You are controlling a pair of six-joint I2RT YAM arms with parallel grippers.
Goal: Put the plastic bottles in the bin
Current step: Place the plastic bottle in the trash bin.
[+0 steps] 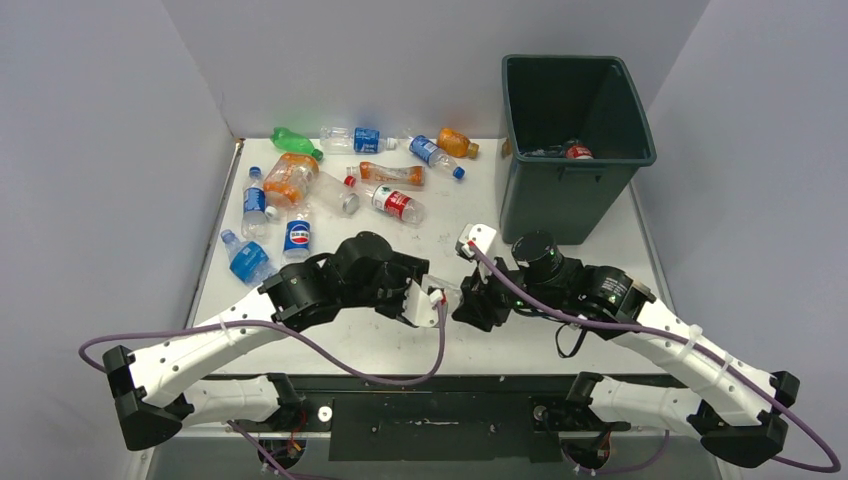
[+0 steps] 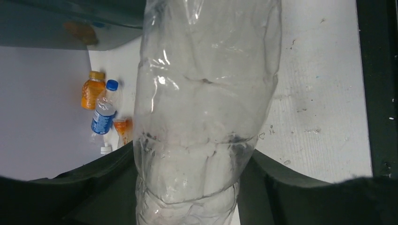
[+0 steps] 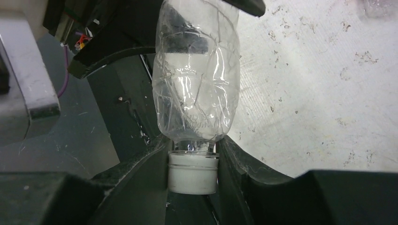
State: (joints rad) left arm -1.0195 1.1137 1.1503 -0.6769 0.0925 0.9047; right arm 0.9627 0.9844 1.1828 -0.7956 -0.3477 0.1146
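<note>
1. Left arm reaches from the near-left corner in toward the middle. The right arm mirrors it from the near-right. The two wrists meet nose to nose over the near centre of the worktop.
2. Left claw: fingers sit against both sides of the clear bottle, clamped on its body.
3. Right claw: clamped on the white cap of the same bottle.
4. Clear bottle: no label, crumpled and dented walls, nothing visible inside. It is spanned between both claws, near-left of the bin and outside it.
5. Bin: dark green, tall, flared rim, at the far right of the worktop. A red-labelled bottle shows inside. The rest of the contents are too dark to count.
6. Counts: 2 arms, 1 bin, 1 bottle held, and 11 bottles lying at far left.
7. The 11:
   - green bottle
   - blue-label bottle
   - blue-cap bottle
   - small orange bottle
   - big orange bottle
   - slim orange bottle
   - plain clear bottle
   - red-label bottle
   - upright-looking blue-cap bottle
   - Pepsi bottle
   - blue bottle
</note>
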